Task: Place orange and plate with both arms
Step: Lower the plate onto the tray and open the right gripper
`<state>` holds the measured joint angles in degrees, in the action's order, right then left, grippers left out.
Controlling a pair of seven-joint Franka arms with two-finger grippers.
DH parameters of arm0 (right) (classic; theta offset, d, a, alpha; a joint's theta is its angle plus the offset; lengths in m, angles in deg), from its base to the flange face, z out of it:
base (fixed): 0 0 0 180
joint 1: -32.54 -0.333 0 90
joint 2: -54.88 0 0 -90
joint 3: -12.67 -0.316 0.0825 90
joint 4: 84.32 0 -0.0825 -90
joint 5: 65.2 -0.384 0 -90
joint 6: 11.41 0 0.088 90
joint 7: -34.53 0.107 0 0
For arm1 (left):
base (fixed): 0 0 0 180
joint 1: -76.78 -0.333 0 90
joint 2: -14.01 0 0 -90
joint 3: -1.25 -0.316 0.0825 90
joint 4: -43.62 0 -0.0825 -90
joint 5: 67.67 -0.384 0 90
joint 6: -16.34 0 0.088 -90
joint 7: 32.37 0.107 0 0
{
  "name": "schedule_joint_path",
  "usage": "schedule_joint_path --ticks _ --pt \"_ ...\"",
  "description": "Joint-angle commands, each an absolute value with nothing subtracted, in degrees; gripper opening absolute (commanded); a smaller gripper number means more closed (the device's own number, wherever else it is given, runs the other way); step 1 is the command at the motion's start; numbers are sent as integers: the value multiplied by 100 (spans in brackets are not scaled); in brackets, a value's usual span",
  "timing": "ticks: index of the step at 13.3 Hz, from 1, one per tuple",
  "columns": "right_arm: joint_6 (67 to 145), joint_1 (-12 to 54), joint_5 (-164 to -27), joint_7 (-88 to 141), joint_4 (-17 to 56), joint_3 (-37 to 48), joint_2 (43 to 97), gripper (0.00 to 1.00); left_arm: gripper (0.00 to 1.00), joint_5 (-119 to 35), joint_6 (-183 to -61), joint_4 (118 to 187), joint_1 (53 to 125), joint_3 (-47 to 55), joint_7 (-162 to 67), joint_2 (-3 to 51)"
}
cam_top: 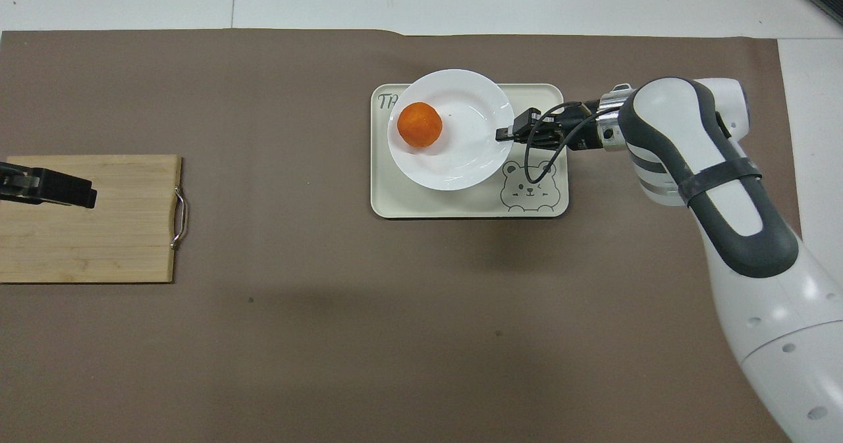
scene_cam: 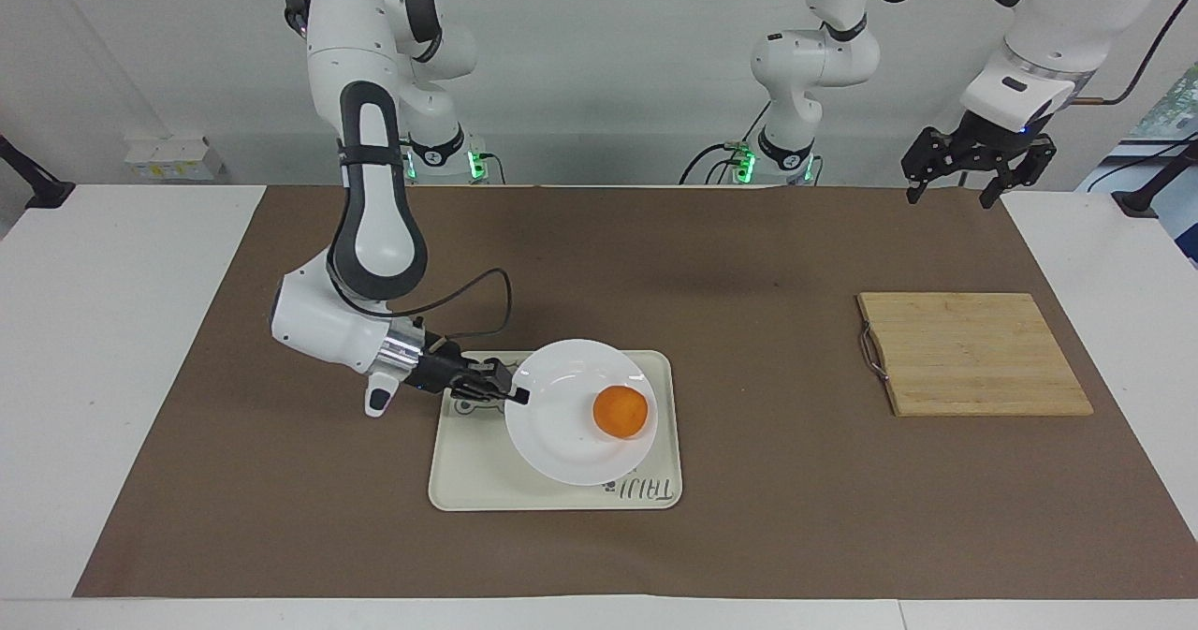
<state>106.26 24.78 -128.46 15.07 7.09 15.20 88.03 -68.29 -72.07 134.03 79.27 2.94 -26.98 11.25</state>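
Overhead view is showing the right gripper (cam_top: 504, 133) pinching the plate (cam_top: 461, 160) by the rim on the right arm's side, so the plate is sitting over the tray (cam_top: 461, 203), probably about to go down. Orange (cam_top: 419, 124) is riding in the plate. Left gripper (scene_cam: 964, 164) is waiting spread high over the board (scene_cam: 973, 354), holding nothing.

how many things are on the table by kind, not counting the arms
plate: 1
orange: 1
tray: 1
cutting board: 1
total: 4
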Motion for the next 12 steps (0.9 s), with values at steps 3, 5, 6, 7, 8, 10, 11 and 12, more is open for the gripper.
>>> schedule_joint_path --ticks 3,5,6,7,8,10,11,12 --pt "10583 2656 -12620 1335 516 1434 8951 0 100 -6794 -7296 13521 7924 283 -2736 1041" --pt "10627 2586 -12603 1248 533 1443 8986 0 100 -6794 -7287 13521 7924 283 -2736 1041" --pt "10662 2560 -12602 1108 559 1443 9047 0 100 -6794 -7296 13521 7924 283 -2736 1040" --pt "10697 2568 -12602 1037 577 1443 9074 0 100 -6794 -7287 13521 7924 283 -2736 1040" --pt "10706 2568 -12594 975 577 1443 9118 0 100 -6794 -7287 13521 7924 283 -2736 1049" --pt "10811 2594 -12594 826 577 1434 9223 0 100 -6794 -7287 13521 7924 283 -2736 1040" --pt "10821 2603 -12594 825 577 1443 9215 0 100 -6794 -7287 13521 7924 283 -2736 1040" --pt "10812 2647 -12576 799 586 1443 9224 0 100 -6794 -7287 13521 7924 283 -2736 1040"
